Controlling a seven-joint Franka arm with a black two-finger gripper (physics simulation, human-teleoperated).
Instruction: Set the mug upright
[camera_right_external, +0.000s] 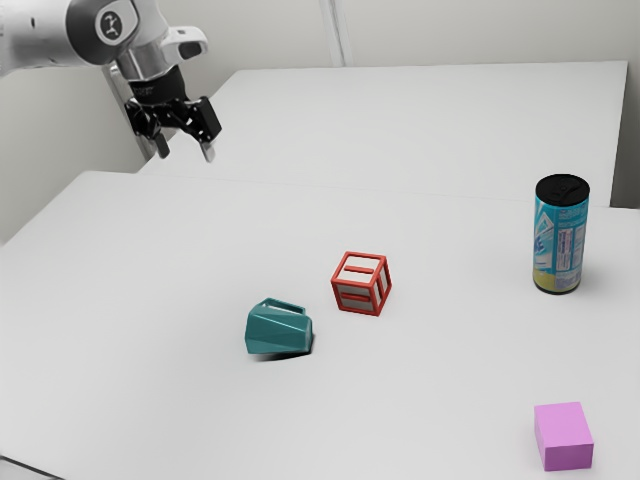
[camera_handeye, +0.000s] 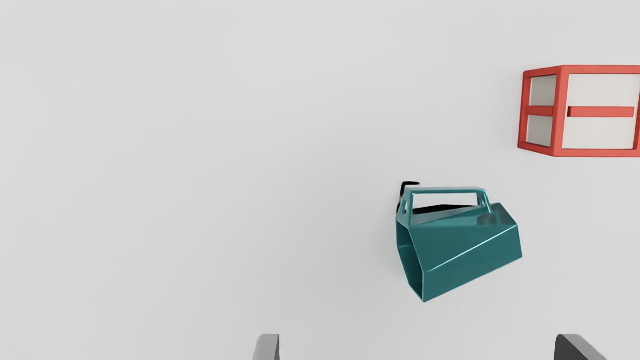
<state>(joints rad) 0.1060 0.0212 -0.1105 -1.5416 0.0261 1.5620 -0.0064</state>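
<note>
Exterior view's left: near, the mug (camera_right_external: 279, 332) lies sideways, flat facets likely steadying it; far, the gripper (camera_right_external: 186, 154) hangs wide open!

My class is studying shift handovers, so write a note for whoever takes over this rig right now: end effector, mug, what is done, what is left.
End effector: open, holding nothing, raised and away from the mug.
Mug: teal, lying on its side on the table, mouth toward the exterior view's left. The red-and-white cube sits close by, past its base end, not touching.
Farther off: can, pink block.
Done: no grasp yet; mug not upright.
Left: reach the mug, grip it, turn it base down, release. I'd watch clearance to the cube.
</note>
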